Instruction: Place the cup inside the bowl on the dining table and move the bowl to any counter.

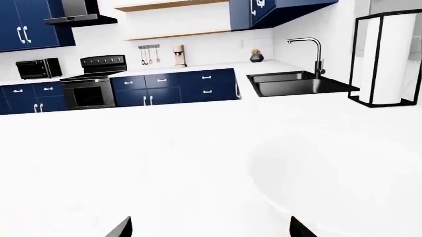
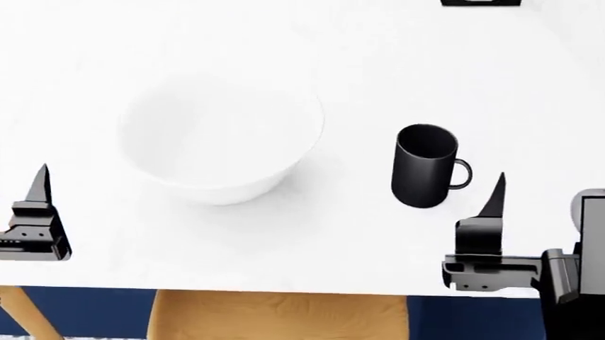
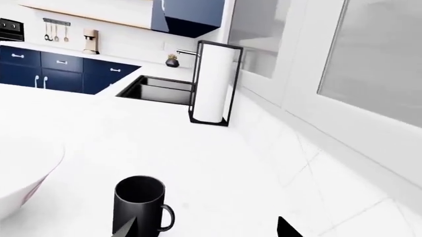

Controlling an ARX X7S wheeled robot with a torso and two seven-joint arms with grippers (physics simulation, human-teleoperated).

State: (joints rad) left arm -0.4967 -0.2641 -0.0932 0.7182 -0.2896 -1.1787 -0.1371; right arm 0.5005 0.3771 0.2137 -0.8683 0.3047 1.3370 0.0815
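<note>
two hands released (both empty), cup (image 2: 424, 174) upright beside bowl (image 2: 220, 138), apart

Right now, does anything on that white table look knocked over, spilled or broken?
Nothing stands out. The black cup stands upright and looks empty, apart from the white bowl, which also sits level on the dining table. No spill or crack shows. Both grippers, left and right, hover near the table's front edge, holding nothing.

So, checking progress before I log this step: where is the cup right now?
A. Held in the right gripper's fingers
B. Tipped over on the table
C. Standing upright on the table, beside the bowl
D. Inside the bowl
C: the cup stands upright on the dining table, apart from the bowl, ungripped.
</note>
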